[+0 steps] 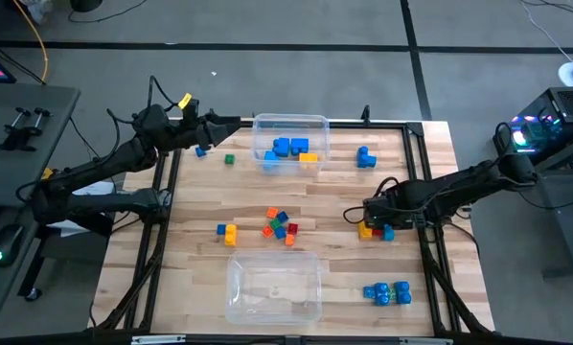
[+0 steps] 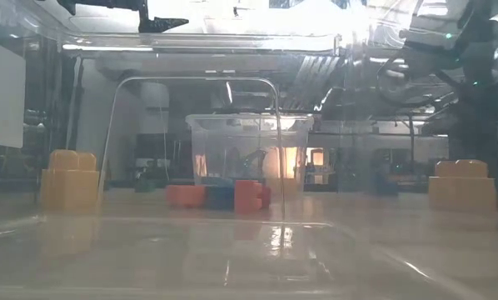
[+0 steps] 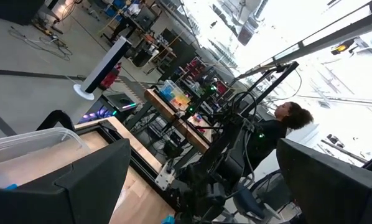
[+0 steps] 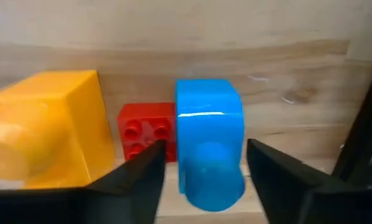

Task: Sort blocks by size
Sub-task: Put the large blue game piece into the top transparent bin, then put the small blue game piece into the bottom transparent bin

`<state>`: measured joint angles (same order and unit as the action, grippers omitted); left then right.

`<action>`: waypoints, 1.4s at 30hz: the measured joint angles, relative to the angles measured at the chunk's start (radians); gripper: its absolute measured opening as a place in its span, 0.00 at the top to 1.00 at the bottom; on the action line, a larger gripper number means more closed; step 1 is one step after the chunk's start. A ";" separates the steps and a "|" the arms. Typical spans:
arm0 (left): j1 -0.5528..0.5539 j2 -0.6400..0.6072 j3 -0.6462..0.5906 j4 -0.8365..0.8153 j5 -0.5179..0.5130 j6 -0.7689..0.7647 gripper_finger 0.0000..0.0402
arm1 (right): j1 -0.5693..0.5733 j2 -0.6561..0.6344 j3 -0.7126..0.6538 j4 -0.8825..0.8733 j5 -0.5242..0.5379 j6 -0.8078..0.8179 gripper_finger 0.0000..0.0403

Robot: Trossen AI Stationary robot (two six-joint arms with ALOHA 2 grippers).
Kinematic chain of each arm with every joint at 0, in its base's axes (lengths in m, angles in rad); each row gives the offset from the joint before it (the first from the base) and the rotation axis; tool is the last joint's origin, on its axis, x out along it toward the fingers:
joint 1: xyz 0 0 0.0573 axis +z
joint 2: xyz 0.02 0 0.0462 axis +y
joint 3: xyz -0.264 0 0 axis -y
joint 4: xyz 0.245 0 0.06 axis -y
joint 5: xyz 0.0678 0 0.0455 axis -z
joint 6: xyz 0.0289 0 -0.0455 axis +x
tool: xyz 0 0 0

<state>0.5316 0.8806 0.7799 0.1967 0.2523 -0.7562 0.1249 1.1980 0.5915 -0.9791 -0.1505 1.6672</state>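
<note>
Now close the spread right pincer (image 4: 201,165) squarely on the blue block (image 4: 209,138) at the desk's (image 1: 200,259) right-centre, clear of the red block (image 4: 146,130) touching it; left pincer (image 1: 231,122) aloft upper left, fingers apart, empty.

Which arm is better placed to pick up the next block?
Right. Its end effector is open around a blue block beside red and yellow ones. The left end effector is raised near the far bin.

Readable text: none found | labels, brands, numbers, signs: none made out on the small plastic toy blocks (image 1: 280,225), clear plastic bins (image 1: 273,286) or wooden table (image 1: 325,192)
</note>
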 joint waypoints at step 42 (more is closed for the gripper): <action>0.000 0.000 0.000 -0.017 -0.001 -0.037 0.03 | -0.471 0.309 0.609 0.795 0.310 -0.972 0.31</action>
<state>0.5316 0.8810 0.7799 0.1799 0.2514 -0.7929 -0.3460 1.5074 1.2002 -0.1841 0.1590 0.6956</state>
